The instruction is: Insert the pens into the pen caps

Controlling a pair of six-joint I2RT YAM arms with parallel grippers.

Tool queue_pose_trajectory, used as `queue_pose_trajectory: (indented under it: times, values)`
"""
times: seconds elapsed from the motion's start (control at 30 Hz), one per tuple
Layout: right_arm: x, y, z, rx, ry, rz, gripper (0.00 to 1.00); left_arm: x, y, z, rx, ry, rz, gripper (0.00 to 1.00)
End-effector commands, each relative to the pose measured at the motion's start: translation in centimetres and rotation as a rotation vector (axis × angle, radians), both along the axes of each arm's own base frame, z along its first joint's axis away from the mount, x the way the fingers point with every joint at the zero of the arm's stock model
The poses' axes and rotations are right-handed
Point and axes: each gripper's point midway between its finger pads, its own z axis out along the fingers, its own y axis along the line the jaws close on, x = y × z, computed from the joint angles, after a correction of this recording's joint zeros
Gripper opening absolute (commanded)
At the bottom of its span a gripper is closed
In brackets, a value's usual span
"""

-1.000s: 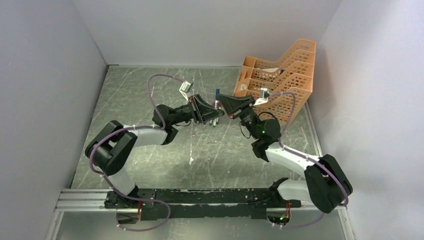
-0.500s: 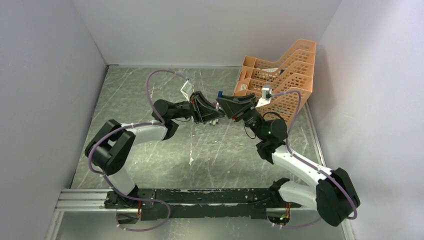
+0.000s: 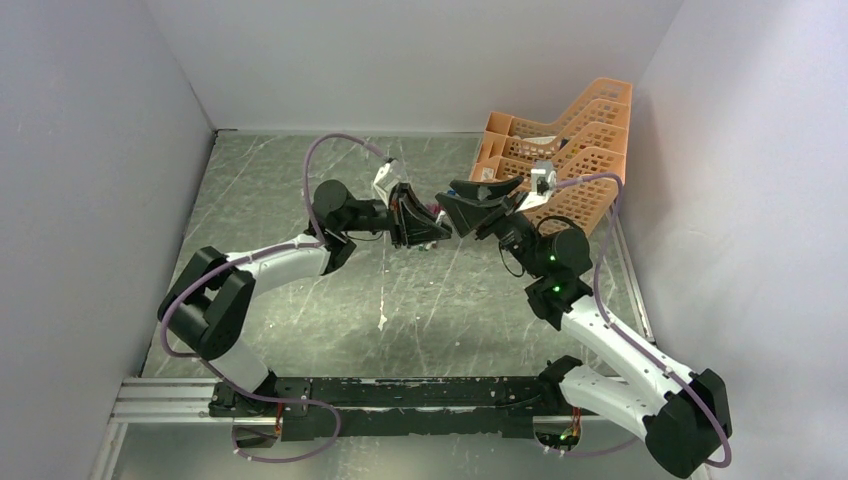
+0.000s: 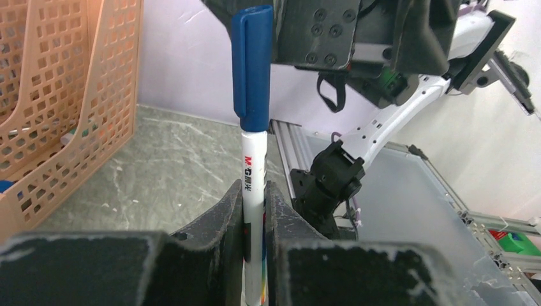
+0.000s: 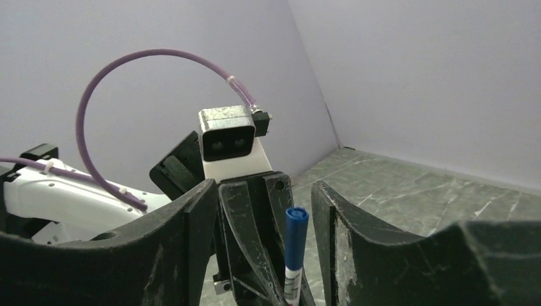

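My left gripper (image 4: 254, 187) is shut on a slim white pen (image 4: 252, 159) that stands upright between its fingers. A blue pen cap (image 4: 251, 70) sits on the pen's top end. In the right wrist view the same blue cap (image 5: 295, 237) rises between the two spread fingers of my right gripper (image 5: 263, 188), which is open and touches neither cap nor pen. From above, the left gripper (image 3: 425, 228) and right gripper (image 3: 447, 200) meet tip to tip over the middle of the table, hiding most of the pen. No other caps show.
An orange mesh tray (image 3: 560, 150) stands at the back right, just behind the right gripper, and fills the left side of the left wrist view as the tray (image 4: 76, 95). Grey walls close in the table on three sides. The arms' base rail (image 3: 420, 392) runs along the near edge.
The right gripper, shut around the blue cap a second ago, has opened and let go of it. Both wrists have drifted slightly to the right.
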Motion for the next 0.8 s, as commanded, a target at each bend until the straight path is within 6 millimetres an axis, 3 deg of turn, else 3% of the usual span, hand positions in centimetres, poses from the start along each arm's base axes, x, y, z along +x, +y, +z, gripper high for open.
queue_pose_trajectory:
  times: [0.0,0.1,0.33,0.43,0.57,0.77]
  values:
    - [0.7,-0.2,-0.4,-0.057,0.009,-0.042,0.52,-0.2,-0.3,0.9,0.025,-0.093,0.009,0.07]
    - [0.8,-0.1,-0.5,-0.067,0.014,-0.042,0.45,-0.2,-0.1,1.0,0.020,-0.093,0.018,0.07]
    - [1.1,0.0,-1.2,-0.083,0.025,-0.047,0.40,-0.5,-0.3,1.7,0.007,-0.104,0.012,0.07]
    - [1.2,0.1,-1.3,-0.084,0.032,-0.048,0.30,-0.5,-0.3,1.8,0.008,-0.102,0.009,0.07]
    - [1.5,0.1,-1.8,-0.086,0.053,-0.054,0.02,-0.7,-0.4,1.9,0.008,-0.099,0.006,0.07]
    - [1.3,0.4,-3.0,-0.104,0.087,-0.032,0.00,-0.8,-0.5,2.5,-0.016,-0.088,-0.017,0.07]
